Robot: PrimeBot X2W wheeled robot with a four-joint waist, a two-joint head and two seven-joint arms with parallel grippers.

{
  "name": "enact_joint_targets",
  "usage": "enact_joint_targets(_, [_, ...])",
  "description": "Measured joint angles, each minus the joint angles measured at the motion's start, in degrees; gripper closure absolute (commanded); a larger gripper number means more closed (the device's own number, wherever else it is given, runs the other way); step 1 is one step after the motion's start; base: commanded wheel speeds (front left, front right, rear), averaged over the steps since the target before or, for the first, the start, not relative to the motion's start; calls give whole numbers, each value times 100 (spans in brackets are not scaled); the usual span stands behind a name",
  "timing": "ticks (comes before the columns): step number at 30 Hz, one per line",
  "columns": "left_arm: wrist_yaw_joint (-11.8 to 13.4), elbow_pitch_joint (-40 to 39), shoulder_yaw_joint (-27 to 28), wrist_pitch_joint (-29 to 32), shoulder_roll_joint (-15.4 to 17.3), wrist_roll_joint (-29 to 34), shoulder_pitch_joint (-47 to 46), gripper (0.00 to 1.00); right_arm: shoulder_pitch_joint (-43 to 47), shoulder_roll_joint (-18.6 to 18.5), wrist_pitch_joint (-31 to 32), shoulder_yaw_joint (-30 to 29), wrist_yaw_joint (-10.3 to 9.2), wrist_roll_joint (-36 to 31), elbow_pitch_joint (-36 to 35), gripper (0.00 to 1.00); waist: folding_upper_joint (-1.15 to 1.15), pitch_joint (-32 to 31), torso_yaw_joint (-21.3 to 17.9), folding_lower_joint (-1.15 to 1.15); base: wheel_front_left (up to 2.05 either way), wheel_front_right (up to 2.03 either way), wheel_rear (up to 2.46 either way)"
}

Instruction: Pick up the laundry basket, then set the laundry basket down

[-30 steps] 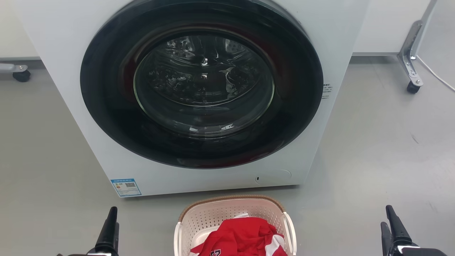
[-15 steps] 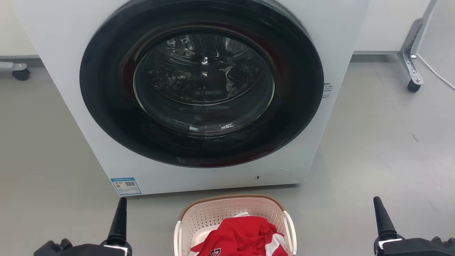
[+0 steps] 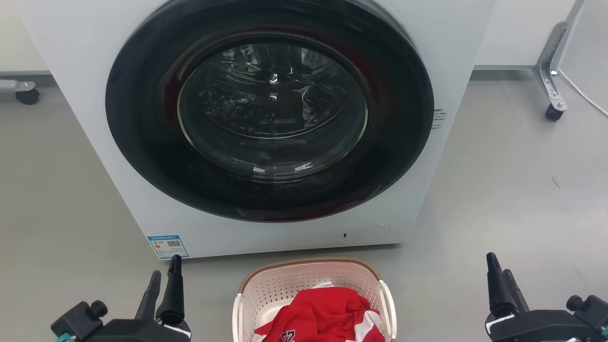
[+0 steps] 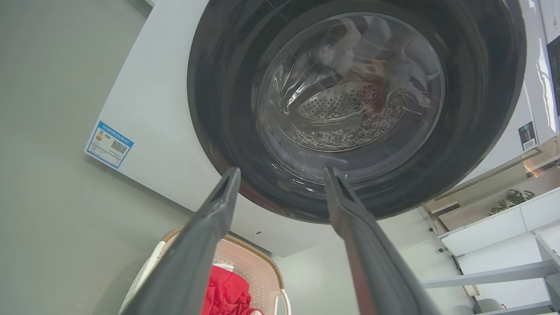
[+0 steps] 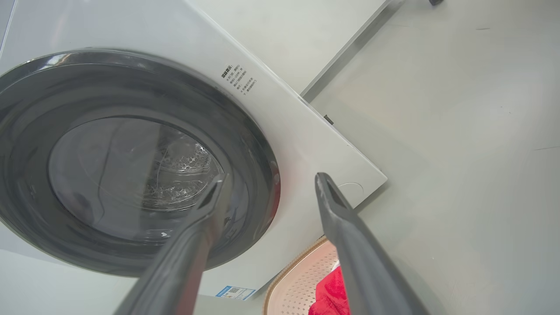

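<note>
Flanking the laundry basket on the floor before the washer, the left tool and right tool are hovering open, empty; pick-up seems pending, calling for each to reach a side handle.

The laundry basket sits on the floor close in front of the washer, centred below its round door; a crumpled garment lies in the basket; the left gripper is to the basket's left and the right gripper to its right, each apart from it and pointing toward the washer; a label sits on the washer's front at its lower left corner, just beyond the left gripper; back on the right, beside the washer, stands a wheeled frame leg; far back on the left is a caster.
</note>
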Motion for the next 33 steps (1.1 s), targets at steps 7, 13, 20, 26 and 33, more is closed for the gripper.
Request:
enact_joint_targets(7, [112, -143, -162, -151, 46, 803, 16, 0, 69, -51, -147, 132, -104, -668, -153, 0, 0, 21, -2, 0, 0, 0, 0])
enact_joint_targets(13, [205, -280, -230, -279, 68, 1429, 108, 0, 138, -54, -276, 238, -176, -1222, -247, 0, 0, 38, -6, 0, 0, 0, 0])
enact_joint_targets(20, [304, -445, -359, -414, 77, 2112, 110, 0, 139, -57, -410, 343, -278, -1841, -394, 0, 0, 62, -6, 0, 0, 0, 0])
enact_joint_targets(26, [391, -564, -433, -556, 82, 2650, 113, 0, 140, -63, -554, 467, -376, -2388, -557, 0, 0, 79, -2, 0, 0, 0, 0])
enact_joint_targets(33, [505, -740, -553, -710, 99, 3329, 121, 0, 153, -82, -705, 559, -472, -3039, -708, 0, 0, 98, 0, 0, 0, 0, 0])
